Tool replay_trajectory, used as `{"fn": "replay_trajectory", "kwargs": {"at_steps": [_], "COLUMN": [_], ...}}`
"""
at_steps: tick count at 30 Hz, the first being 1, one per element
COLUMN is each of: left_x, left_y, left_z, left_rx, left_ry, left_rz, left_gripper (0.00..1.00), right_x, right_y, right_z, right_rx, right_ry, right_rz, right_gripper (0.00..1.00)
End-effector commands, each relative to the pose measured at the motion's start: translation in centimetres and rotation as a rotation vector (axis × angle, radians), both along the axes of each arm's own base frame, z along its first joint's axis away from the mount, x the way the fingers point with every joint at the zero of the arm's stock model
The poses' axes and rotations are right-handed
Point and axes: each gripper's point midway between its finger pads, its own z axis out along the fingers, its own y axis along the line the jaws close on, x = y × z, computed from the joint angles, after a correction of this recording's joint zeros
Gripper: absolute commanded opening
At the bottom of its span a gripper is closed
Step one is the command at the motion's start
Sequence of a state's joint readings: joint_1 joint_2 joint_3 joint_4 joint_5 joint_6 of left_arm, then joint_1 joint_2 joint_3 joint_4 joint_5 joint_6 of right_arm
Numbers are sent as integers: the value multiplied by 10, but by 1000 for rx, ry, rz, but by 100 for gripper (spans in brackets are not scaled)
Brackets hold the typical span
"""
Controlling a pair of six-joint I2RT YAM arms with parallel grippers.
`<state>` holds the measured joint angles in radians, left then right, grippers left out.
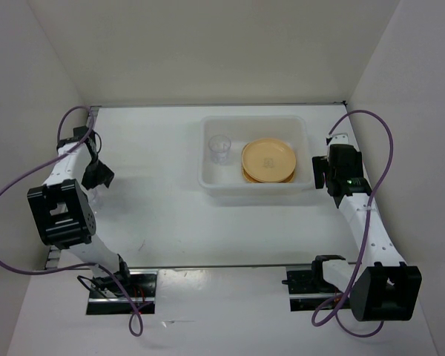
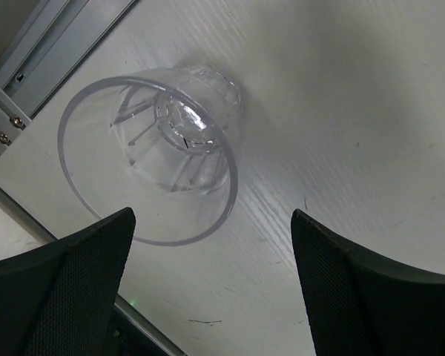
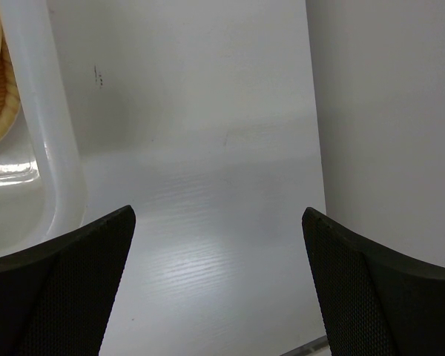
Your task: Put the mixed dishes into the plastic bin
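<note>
Left fingers (image 2: 67, 289) wide over white table (image 2: 356, 111)

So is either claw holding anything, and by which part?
Nothing is held. The left claw is open, apart from the clear cup; the right claw is open beside the bin.

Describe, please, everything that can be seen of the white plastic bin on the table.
The plastic bin is a translucent white rectangular tub with rounded corners and a raised rim, of glossy plastic. It stands open on the white table, toward the far side, right of the middle. Inside, a clear cup stands at the left and a stack of round pale-orange dishes lies at the right. The open right gripper is beside its right wall and seems not to touch it.
</note>
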<state>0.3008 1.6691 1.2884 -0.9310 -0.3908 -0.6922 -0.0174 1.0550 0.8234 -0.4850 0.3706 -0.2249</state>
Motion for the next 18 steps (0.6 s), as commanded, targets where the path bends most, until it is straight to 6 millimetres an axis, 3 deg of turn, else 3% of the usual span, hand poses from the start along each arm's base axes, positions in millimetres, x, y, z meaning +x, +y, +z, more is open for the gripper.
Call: {"fn": "replay_trajectory", "kwargs": {"at_steps": [1, 4, 6, 8, 9, 11, 14, 16, 18], "left_x": [0, -1, 0, 0, 0, 7, 18, 37, 63], "left_y": [4, 4, 6, 6, 6, 8, 6, 3, -13], "left_z": [-7, -12, -15, -15, -15, -3, 15, 45, 83], "left_rx": [-1, -4, -12, -12, -12, 1, -15, -21, -84], "left_ry": [-10, 4, 2, 2, 2, -41, -99, -226, -422], "left_rz": [37, 29, 36, 36, 36, 36, 10, -16, -85], "left_gripper": [91, 86, 71, 48, 23, 4, 0, 0, 0], "right_x": [8, 8, 8, 8, 8, 8, 8, 8, 8], "right_y": [1, 1, 1, 1, 1, 1, 1, 1, 1], "right_z": [2, 2, 2, 2, 2, 2, 2, 2, 2], "right_rx": [0, 0, 0, 0, 0, 0, 0, 0, 0], "right_ry": [-42, -42, -42, -42, -42, -42, -42, -42, -42], "right_rz": [-5, -5, -5, -5, -5, -5, -5, -5, -5], "right_gripper": [97, 97, 97, 97, 97, 97, 97, 97, 97]}}
